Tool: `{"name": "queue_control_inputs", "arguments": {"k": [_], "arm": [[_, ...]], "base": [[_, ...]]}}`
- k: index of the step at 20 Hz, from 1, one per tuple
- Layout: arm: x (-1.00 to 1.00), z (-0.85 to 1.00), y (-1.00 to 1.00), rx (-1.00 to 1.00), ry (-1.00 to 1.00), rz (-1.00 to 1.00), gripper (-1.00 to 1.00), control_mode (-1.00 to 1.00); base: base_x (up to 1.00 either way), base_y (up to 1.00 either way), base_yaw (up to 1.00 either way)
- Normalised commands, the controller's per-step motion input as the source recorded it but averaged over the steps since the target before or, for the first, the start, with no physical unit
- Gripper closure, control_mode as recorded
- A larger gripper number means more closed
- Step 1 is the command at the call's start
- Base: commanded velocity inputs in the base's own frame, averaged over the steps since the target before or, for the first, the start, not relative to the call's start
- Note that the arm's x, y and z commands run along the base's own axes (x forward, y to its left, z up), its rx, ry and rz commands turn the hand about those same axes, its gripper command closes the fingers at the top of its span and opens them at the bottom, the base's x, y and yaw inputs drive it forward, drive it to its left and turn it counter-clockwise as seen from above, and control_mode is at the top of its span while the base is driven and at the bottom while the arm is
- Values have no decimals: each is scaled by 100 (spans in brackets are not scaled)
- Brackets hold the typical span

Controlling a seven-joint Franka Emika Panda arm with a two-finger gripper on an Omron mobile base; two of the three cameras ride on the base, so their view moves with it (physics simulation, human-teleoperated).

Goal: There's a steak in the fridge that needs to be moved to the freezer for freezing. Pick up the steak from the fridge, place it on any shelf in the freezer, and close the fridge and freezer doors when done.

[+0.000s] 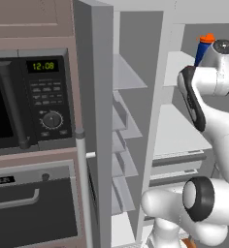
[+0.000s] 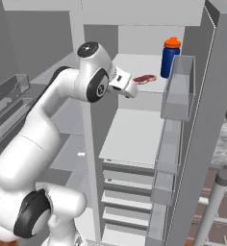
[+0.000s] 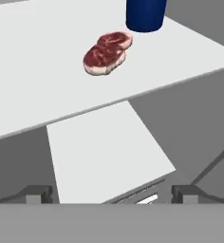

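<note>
Dark finger tips (image 3: 38,193) of the pincer (image 3: 112,194) rise well apart, spread and empty, short of the front edge of the fridge's (image 2: 134,134) upper broad shelf (image 3: 33,90). On that shelf, toward its front, lies the steak (image 3: 106,53), untouched, just beside the blue bottle (image 3: 145,14). Its long axis runs diagonally from near-left toward the bottle. Both doors stand open: the fridge door (image 2: 202,144) and the freezer door (image 1: 99,121). Judging by this, the grasp, the transfer onto a freezer shelf (image 1: 128,72) and both closings remain.
</note>
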Motion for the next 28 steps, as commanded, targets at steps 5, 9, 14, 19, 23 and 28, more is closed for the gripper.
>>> {"name": "queue_control_inputs", "arguments": {"k": [5,9,14,19,23,28], "arm": [[35,15,-22,0,-12,-2,-100,-100],[59,0,-5,-1,0,0,-100,-100],[53,0,-11,-2,0,0,-100,-100],[53,-5,-14,-3,1,0,-100,-100],[29,-13,-1,-6,6,0,-100,-100],[15,-22,-10,-6,12,0,-100,-100]], "base": [[0,0,0],[0,0,0],[0,0,0],[0,0,0],[0,0,0],[0,0,0]]}}
